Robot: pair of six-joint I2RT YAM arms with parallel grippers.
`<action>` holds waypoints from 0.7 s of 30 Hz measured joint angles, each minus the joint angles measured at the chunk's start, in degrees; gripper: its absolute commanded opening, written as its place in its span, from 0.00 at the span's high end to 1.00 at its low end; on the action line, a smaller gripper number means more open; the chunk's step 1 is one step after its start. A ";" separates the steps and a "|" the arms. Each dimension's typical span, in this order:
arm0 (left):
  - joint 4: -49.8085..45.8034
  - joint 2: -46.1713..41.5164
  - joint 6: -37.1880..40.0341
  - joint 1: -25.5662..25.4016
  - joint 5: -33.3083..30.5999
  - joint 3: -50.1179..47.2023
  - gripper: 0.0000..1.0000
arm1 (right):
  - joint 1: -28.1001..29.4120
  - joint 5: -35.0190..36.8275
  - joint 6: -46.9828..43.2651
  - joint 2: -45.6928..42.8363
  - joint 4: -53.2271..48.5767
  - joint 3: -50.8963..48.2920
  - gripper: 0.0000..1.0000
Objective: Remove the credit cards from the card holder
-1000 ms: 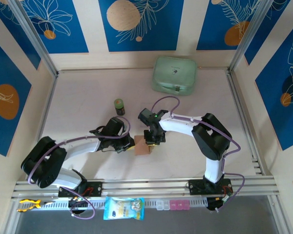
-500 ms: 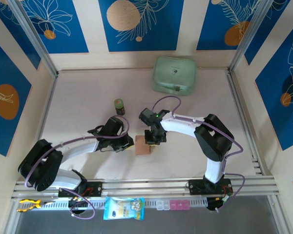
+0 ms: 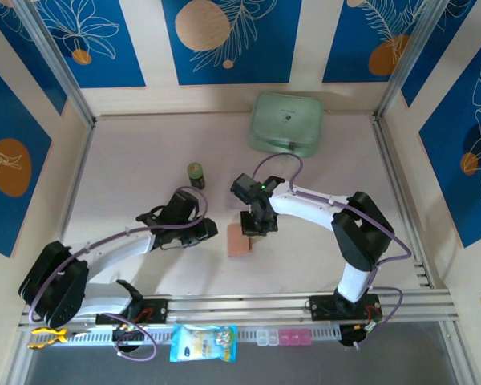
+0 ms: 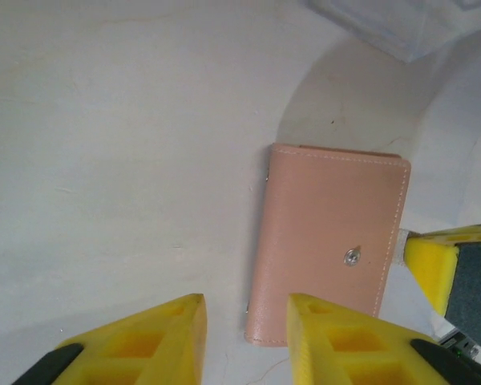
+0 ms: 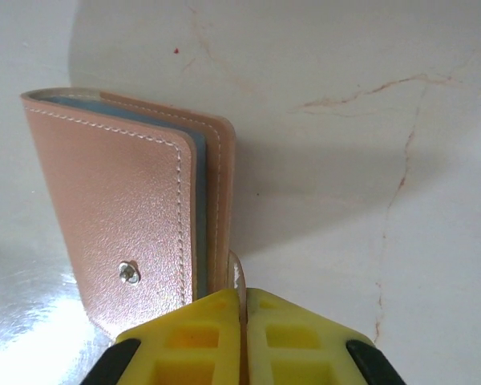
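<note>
The tan card holder (image 3: 238, 241) lies on the table between the two arms, folded, its snap stud facing up. In the left wrist view the card holder (image 4: 329, 233) lies flat just beyond my left gripper (image 4: 244, 303), whose yellow jaws stand apart with nothing between them. My right gripper (image 5: 243, 295) is shut on a thin tan tab at the edge of the card holder (image 5: 120, 208). A blue-grey lining shows between the covers. The credit cards are hidden inside. From above, the left gripper (image 3: 211, 233) is left of the holder and the right gripper (image 3: 255, 233) is at its right edge.
A mint-green case (image 3: 286, 123) sits at the back of the table and a small dark can (image 3: 196, 174) stands behind the left arm. Clear plastic (image 4: 401, 24) lies beyond the holder. A blue snack packet (image 3: 203, 342) rests on the front rail.
My left gripper has opened, let go of the card holder and drawn back a little to the left. The right gripper stays shut on the holder's edge.
</note>
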 measured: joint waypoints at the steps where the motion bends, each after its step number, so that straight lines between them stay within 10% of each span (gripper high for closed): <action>1: -0.07 -0.57 0.02 0.09 -0.35 0.00 0.64 | 0.13 0.07 -0.11 0.00 -0.39 0.61 0.93; 21: -1.51 -5.66 1.55 2.01 -1.09 -0.81 0.58 | 5.60 1.55 -0.11 0.55 -6.14 12.22 0.93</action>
